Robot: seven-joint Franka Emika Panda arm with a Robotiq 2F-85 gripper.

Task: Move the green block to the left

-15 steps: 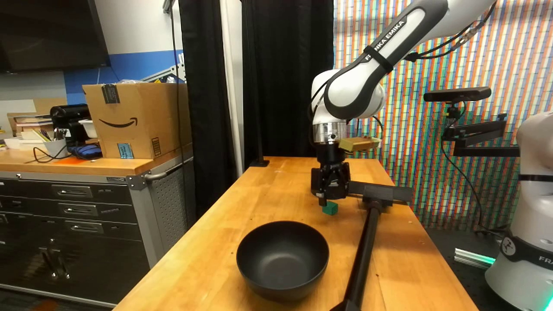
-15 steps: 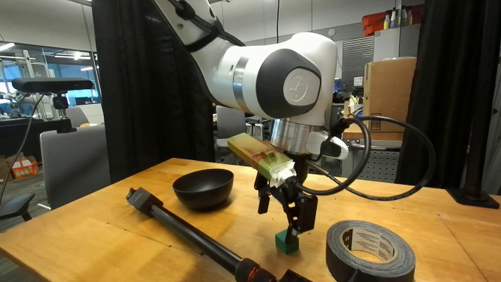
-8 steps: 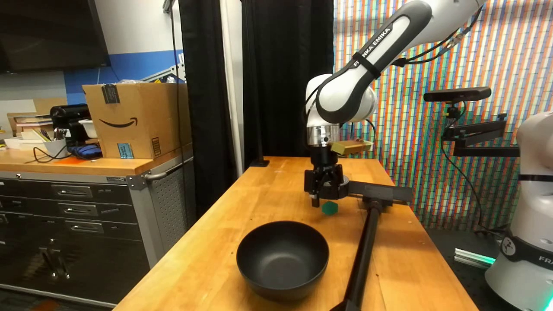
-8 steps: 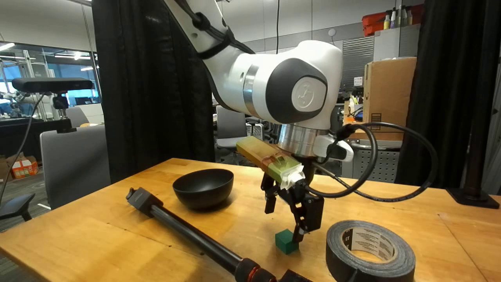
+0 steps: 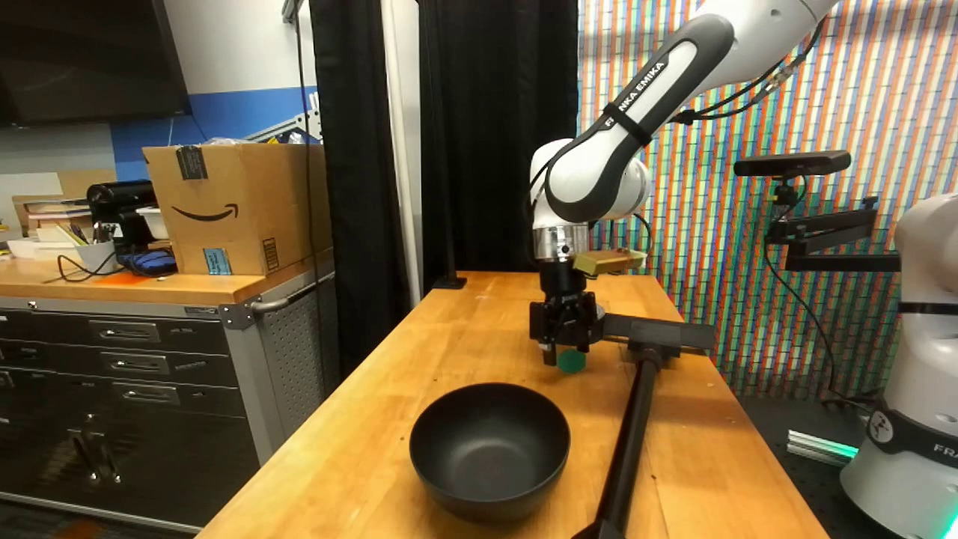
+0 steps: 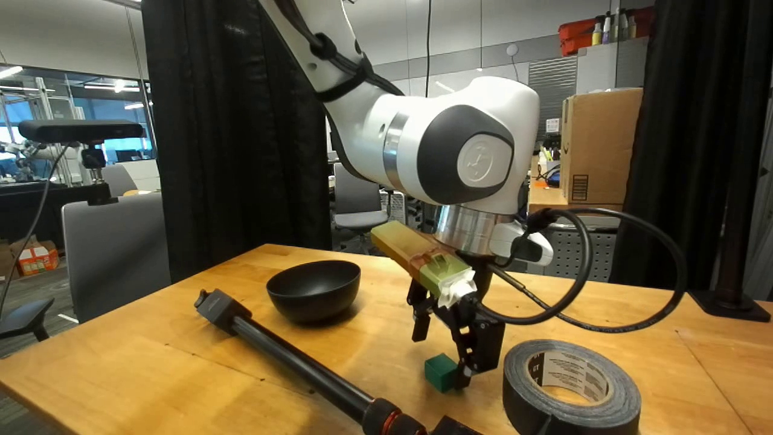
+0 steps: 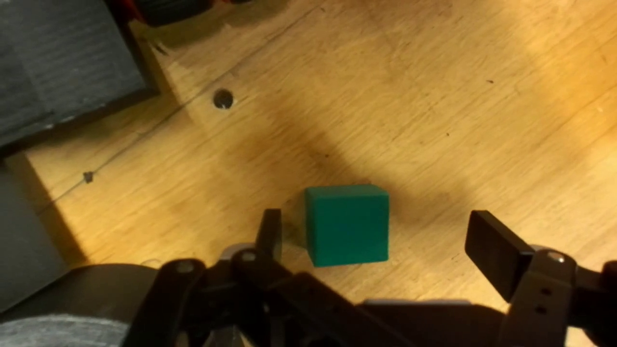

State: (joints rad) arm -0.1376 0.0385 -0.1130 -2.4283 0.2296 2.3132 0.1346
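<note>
Across the wooden tabletop (image 6: 151, 356), going left to right in an exterior view, seeing first a grey office chair (image 6: 118, 260) standing beyond the edge, then a black pole with a red-ringed collar (image 6: 302, 367), lying diagonally. Finding just behind that pole a matte black bowl (image 6: 314, 296), sitting upright. Coming next to the green block (image 6: 439, 373), resting on the tabletop well apart from the bowl. Meeting close over it the Robotiq gripper (image 6: 441, 360), hanging from a white Franka Panda arm (image 6: 465, 145) and standing released, with both fingers spread. Checking the wrist view, seeing the same block lying between the fingertips (image 7: 494, 255), nearer the left-hand one in that picture, with tabletop showing on either side. Going on to the right in an exterior view, finding a roll of dark grey duct tape (image 6: 567, 414) lying flat near the block, then a cardboard box (image 6: 604, 148) standing in the background, and finally a black curtain (image 6: 700, 139) hanging at the far right.
</note>
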